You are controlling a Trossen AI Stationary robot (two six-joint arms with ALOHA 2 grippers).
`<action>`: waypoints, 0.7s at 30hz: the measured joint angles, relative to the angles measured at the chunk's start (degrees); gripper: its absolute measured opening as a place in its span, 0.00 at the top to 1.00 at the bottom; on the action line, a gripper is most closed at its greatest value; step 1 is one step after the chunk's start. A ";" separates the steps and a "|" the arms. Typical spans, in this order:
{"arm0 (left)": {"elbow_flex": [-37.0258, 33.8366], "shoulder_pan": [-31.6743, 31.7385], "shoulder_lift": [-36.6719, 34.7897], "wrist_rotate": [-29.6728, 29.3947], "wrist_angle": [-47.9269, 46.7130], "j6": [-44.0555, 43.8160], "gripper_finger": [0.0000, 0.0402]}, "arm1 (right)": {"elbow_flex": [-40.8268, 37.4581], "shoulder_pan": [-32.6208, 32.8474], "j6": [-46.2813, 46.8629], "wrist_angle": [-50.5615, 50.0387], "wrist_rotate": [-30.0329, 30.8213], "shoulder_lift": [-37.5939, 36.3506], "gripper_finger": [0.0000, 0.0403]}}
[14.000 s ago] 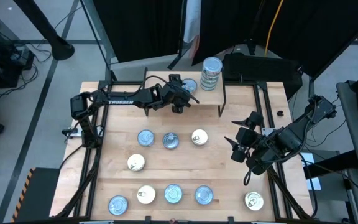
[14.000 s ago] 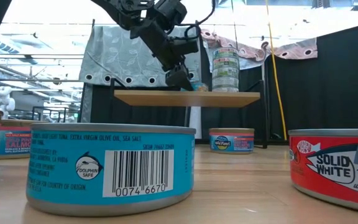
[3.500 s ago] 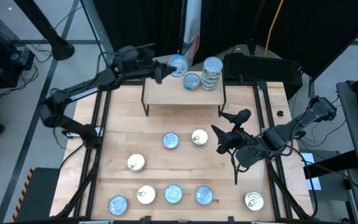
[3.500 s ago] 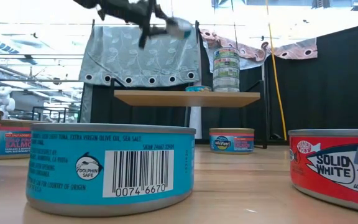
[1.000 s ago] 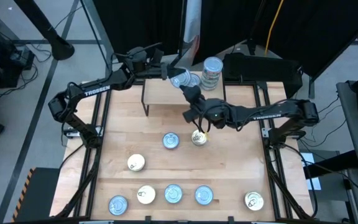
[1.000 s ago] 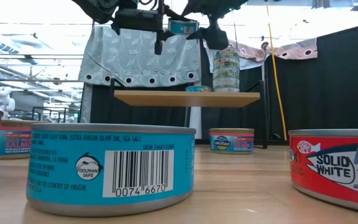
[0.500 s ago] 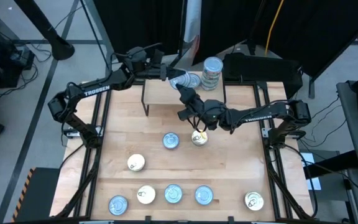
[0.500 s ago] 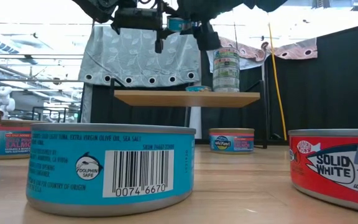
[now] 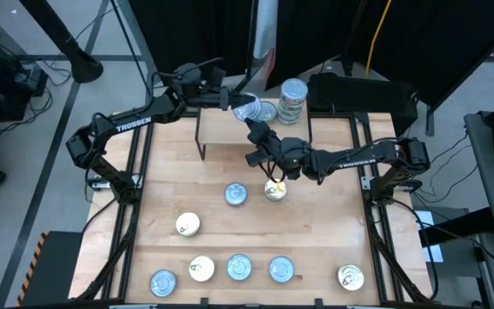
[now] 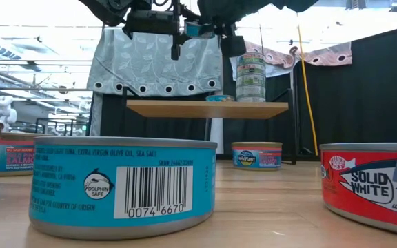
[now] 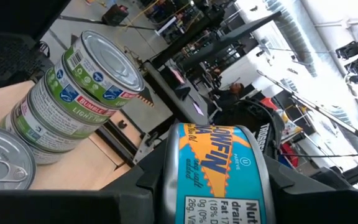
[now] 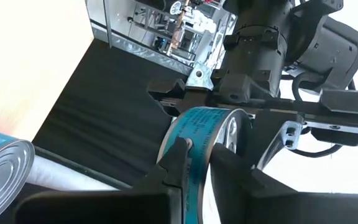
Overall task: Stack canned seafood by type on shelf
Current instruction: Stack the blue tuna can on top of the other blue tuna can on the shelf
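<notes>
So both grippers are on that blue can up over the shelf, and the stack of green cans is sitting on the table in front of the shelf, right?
Not quite. The stack of green cans stands on the shelf itself, as the high view shows. The rest holds: the left gripper and right gripper both meet at the blue can above the shelf.

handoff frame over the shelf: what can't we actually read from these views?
- High view: the blue tin is half covered by the left claw and right claw.
- Low view: the single tin on the shelf shows only its rim.
- Left wrist view: the tin's label is cut by the edge.
</notes>
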 joint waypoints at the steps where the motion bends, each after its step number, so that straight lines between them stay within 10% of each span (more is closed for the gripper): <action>1: 0.00 0.00 0.01 -0.01 -0.02 -0.02 0.64 | 0.00 0.00 0.09 -0.01 0.35 0.00 0.89; 21: -0.09 -1.61 -2.14 8.61 4.47 -7.53 0.67 | 0.11 5.92 -10.41 15.33 10.88 -0.50 0.09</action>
